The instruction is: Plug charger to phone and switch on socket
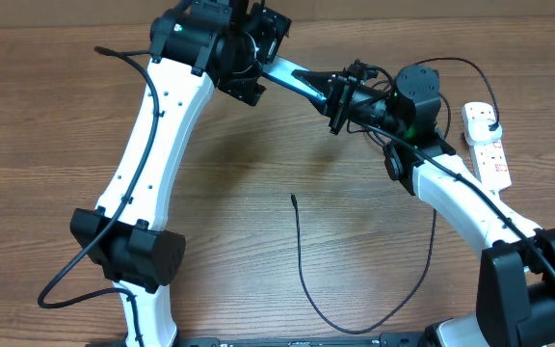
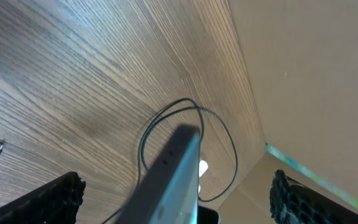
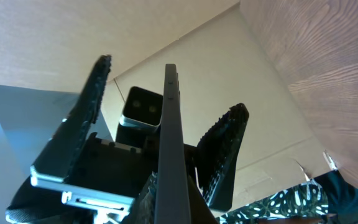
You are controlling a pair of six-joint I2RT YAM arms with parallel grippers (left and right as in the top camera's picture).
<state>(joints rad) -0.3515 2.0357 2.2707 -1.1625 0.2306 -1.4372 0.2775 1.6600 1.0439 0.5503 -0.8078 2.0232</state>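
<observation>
The phone (image 1: pixel 297 77), where is it?
Above the desk's (image 1: pixel 66 116) far edge, clamped in the right pincer (image 1: pixel 328 90).
And the left pincer (image 1: pixel 266 66)?
Spread wide, one finger either side of the phone, touching nothing.

Both arms bent inward, tip to tip, left gripper (image 1: pixel 264 60) spread wide — right gripper (image 1: pixel 339 96) clamped shut

The phone (image 1: pixel 302 76) hangs edge-on aloft, charger (image 1: pixel 300 260) loose, socket (image 1: pixel 490 152) rightmost.
</observation>
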